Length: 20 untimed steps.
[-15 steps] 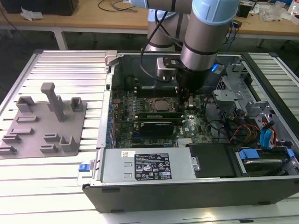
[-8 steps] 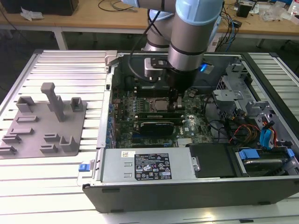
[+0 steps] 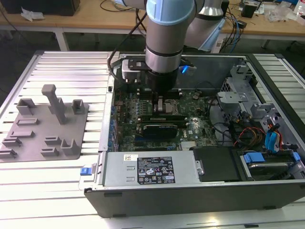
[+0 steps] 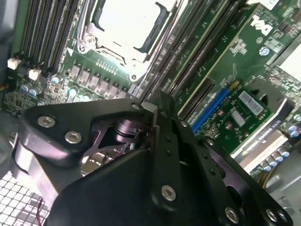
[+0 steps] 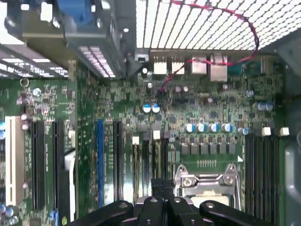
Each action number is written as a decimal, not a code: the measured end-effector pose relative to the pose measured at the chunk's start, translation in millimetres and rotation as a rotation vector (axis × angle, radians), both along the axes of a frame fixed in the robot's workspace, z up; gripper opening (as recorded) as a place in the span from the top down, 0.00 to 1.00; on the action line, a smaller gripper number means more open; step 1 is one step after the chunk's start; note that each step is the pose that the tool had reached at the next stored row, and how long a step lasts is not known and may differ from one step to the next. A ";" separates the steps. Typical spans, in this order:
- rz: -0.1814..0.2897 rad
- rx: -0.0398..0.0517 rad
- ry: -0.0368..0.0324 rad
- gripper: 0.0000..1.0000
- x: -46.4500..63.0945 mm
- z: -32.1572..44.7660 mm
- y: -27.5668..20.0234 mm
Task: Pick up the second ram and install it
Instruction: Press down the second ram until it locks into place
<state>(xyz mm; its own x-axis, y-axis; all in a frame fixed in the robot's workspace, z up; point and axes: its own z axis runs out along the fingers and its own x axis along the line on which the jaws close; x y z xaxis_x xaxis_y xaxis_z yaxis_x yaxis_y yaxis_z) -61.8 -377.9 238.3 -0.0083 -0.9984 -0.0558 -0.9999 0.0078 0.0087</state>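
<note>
Item: my gripper (image 5: 160, 188), lowered inside the open computer case (image 3: 190, 195) beside the processor socket (image 4: 124, 28), jaws pressed together. Second ram: cannot tell where it sits, nor whether it is seated.

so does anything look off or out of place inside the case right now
Nothing stands out. The gripper sits low over the motherboard beside the processor socket. The memory slots look straight, and the black expansion card sits level in its slot.

Cluttered wooden workbench (image 3: 95, 16) behind
</note>
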 end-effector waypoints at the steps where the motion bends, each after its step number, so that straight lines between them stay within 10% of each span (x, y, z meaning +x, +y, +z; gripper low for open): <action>1: 0.000 0.0002 -0.0005 0.92 -3.8 -2.8 1.5; 15: 0.000 0.0009 -0.0017 0.92 -8.5 -9.0 1.6; 20: 0.000 0.0008 -0.0016 0.92 -7.6 9.0 1.6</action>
